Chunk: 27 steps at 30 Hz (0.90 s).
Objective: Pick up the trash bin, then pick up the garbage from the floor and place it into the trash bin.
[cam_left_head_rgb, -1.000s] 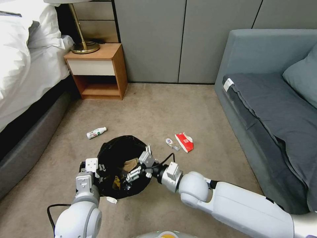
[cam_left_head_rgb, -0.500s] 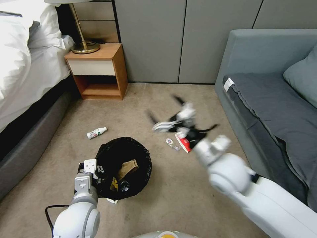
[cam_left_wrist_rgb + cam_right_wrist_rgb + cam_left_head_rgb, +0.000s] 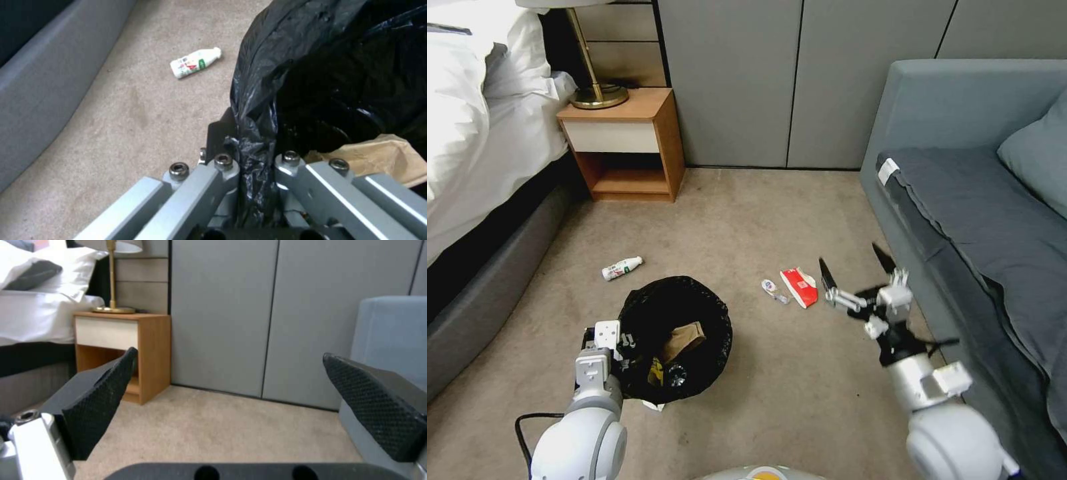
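White plastic bottle (image 3: 622,268) on beige carpet, left gripper (image 3: 256,166) clamped on black-bagged round trash bin (image 3: 675,337), its white wall hidden, red carton (image 3: 799,287) beside, right gripper (image 3: 857,268) spread wide above floor near grey sofa (image 3: 974,220).

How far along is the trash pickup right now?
Done: the left tool is shut on the trash bin rim, and a brown paper bag lies inside.

In hand: nothing; the right tool is open beside the red carton.

Left: that carton, a small wrapper and the white bottle.
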Tool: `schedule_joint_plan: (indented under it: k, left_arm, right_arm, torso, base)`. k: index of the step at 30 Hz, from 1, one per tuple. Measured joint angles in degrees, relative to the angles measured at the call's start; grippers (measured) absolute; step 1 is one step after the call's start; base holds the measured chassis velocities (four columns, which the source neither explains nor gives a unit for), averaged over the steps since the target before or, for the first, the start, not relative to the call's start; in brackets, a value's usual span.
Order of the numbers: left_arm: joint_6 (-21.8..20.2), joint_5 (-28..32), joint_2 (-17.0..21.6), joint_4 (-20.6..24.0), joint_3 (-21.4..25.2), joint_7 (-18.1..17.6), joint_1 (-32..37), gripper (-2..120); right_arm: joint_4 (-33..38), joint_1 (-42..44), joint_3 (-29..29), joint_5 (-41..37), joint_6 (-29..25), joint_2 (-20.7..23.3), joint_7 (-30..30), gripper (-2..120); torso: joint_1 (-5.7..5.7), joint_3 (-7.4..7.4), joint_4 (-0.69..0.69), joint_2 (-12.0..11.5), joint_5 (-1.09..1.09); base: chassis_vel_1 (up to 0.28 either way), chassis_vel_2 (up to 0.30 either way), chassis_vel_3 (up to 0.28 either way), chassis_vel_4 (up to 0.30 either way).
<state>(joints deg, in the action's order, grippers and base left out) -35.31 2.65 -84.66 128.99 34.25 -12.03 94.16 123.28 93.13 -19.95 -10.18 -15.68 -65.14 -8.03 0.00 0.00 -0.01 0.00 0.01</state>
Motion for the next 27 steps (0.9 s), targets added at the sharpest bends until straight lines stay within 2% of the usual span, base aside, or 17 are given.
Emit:
schedule_joint_plan:
  k: [17,27]
  left_arm:
    - [0.1,0.1,-0.3,0.3,0.1,0.0,0.2,1]
    - [0.1,0.0,-0.2,0.4,0.0,0.0,0.3,1]
  right_arm:
    - [-2.9,-2.5,-0.5,0.0,-0.9,-2.3,0.9,100]
    - [-3.0,-2.4,-0.9,-0.4,-1.0,-2.2,1.0,100]
  torso:
    - [0.00,0.00,0.01,0.0,-0.01]
    - [0.00,0.00,0.01,0.0,0.01]
  base:
    - [-0.002,0.003,0.002,-0.001]
    - [-0.119,0.120,0.118,-0.117]
